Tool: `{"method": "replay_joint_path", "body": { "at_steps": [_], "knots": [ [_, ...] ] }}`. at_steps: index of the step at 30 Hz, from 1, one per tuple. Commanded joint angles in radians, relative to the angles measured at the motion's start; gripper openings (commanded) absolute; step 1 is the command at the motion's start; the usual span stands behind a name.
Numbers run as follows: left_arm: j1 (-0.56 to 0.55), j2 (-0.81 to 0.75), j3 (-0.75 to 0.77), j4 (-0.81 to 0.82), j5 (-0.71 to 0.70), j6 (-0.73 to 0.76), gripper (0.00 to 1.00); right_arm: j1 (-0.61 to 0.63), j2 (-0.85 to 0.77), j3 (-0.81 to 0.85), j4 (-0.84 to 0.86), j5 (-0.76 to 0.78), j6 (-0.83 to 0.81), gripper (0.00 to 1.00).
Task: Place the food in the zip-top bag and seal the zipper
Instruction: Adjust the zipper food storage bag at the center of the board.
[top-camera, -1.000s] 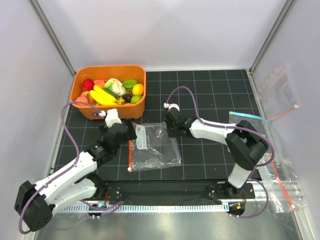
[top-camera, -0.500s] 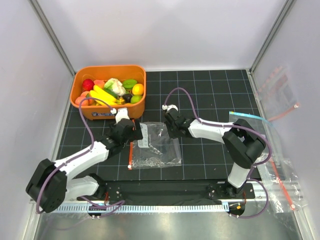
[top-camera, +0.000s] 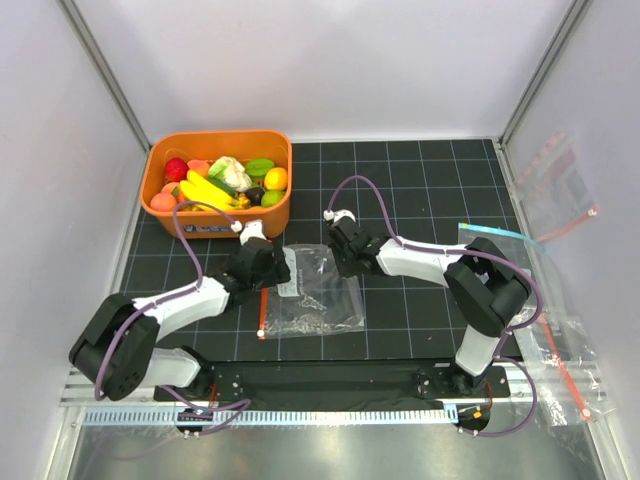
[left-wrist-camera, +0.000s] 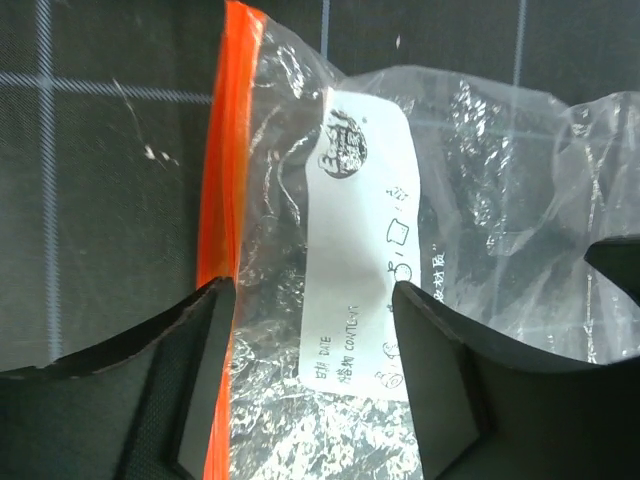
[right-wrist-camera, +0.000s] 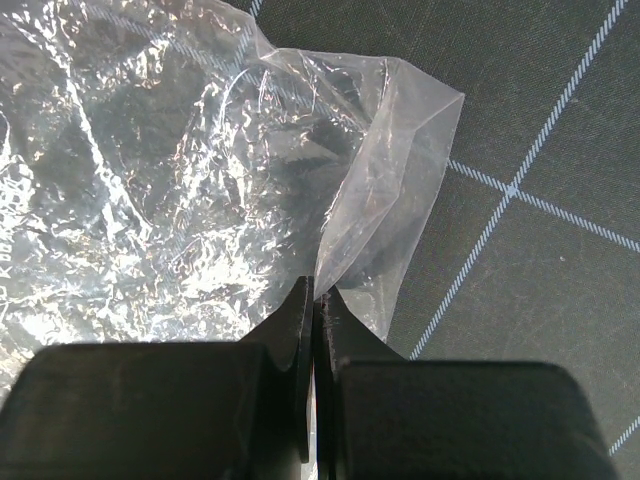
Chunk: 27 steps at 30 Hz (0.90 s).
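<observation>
From above, the zip-top bag (top-camera: 315, 295) lies crumpled on the dark gridded counter (top-camera: 420, 180), roughly midway between the left and right edges and closer to the near edge than the far one. Its zipper (top-camera: 261, 310) runs along the bag's left side. The food (top-camera: 215, 180) is piled in an orange bin (top-camera: 270, 215) at the far-left corner, a yellow banana (top-camera: 205, 192) on top. The left arm (top-camera: 190, 300) reaches in to the bag's far-left corner, and the right arm (top-camera: 420, 260) to its far-right corner. More clear bags (top-camera: 565, 345) lie along the right edge.

At the left wrist, the 2 jaws stand apart over the bag (left-wrist-camera: 480, 180). One sits by the orange zipper (left-wrist-camera: 225, 150) and the other by the far side of a white printed label (left-wrist-camera: 365, 250). Whether they press on the plastic I cannot tell.

At the right wrist, the jaws are closed tight, pinching a thin fold (right-wrist-camera: 390, 180) of the bag (right-wrist-camera: 150, 180) between them. The rest of the film spreads off to the left over the counter.
</observation>
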Motion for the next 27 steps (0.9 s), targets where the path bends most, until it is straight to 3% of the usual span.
{"method": "replay_joint_path", "body": {
  "at_steps": [1,8,10,11,15,27],
  "knots": [
    [0.003,0.038,-0.021,0.090,0.041,-0.074,0.67,-0.001,-0.009,0.028,0.023,0.004,-0.004,0.01],
    [0.002,-0.056,-0.041,0.053,-0.022,-0.062,0.49,0.002,-0.023,0.023,0.023,0.007,0.002,0.01],
    [-0.003,-0.113,-0.044,0.033,-0.065,-0.056,0.54,0.000,-0.023,0.023,0.021,0.016,0.002,0.01],
    [-0.006,-0.130,-0.049,0.015,-0.085,-0.058,0.62,0.002,-0.023,0.023,0.018,0.021,0.003,0.01],
    [-0.007,-0.162,-0.058,0.015,-0.128,-0.052,0.72,0.002,-0.020,0.024,0.016,0.027,0.002,0.01],
    [-0.007,0.000,0.010,-0.045,-0.131,-0.048,0.71,0.000,-0.027,0.021,0.018,0.022,0.003,0.01]
  ]
}}
